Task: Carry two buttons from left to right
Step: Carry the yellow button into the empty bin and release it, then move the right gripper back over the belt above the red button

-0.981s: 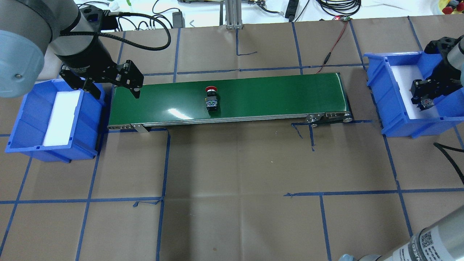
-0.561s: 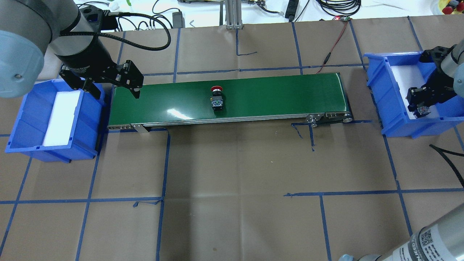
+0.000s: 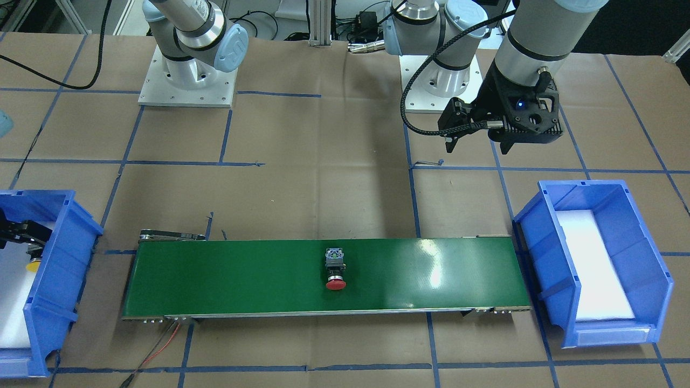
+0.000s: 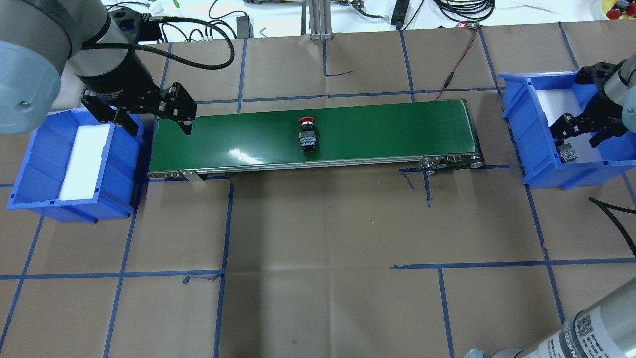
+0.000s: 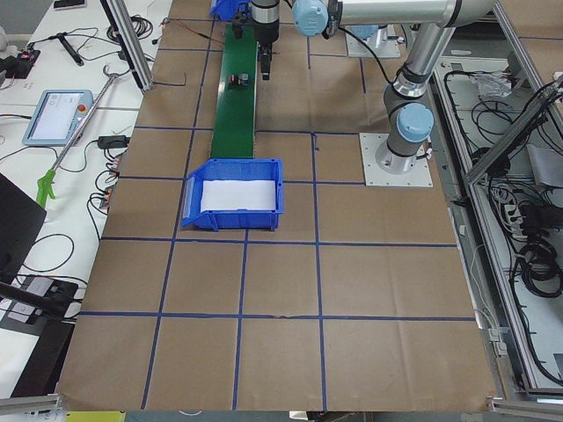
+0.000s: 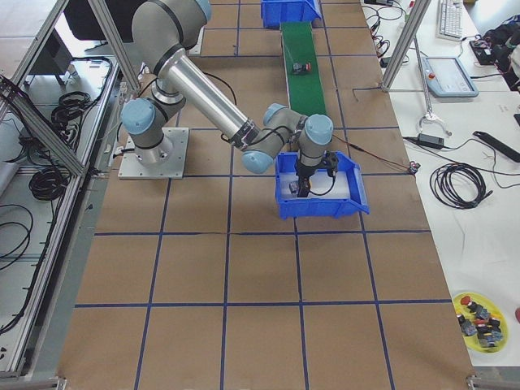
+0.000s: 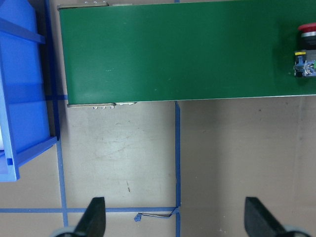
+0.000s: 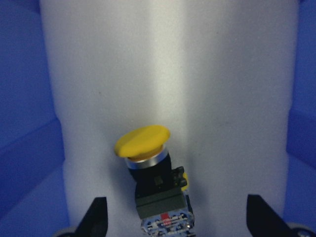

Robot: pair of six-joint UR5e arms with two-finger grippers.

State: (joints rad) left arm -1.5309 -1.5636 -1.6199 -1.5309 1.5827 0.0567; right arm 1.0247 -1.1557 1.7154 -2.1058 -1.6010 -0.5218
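The fingers (image 8: 96, 217) of the right gripper (image 4: 578, 140) are spread wide. The yellow button (image 8: 150, 170) is seen roughly midway between them and is touched by neither, with a clear gap left on each side. It is laid on its side on white foam (image 8: 197, 74), with the cap pointed toward the top of the right wrist view and the black switch body toward the bottom. The foam is bounded on both sides by the blue walls of the right bin (image 4: 516, 117), and the gripper is held low inside that bin. In the overhead view the button is seen just under the fingertips, close to the bin's near wall.

The fingers of the left gripper (image 4: 159, 128) are likewise spread wide. In the left wrist view only brown paper (image 7: 123, 163) and strips of blue tape (image 7: 177, 158) are seen between them. This gripper is held above the brown paper on the robot's side of the green belt (image 4: 387, 127), just beside the left bin (image 4: 30, 164), which is also lined with white foam.

The red button (image 4: 308, 135) is laid on its side about the middle of the belt, with the cap pointed toward the far edge and the body toward the robot. It is well apart from both grippers, and in the left wrist view it is caught only at the right edge. The belt is set between the two bins.
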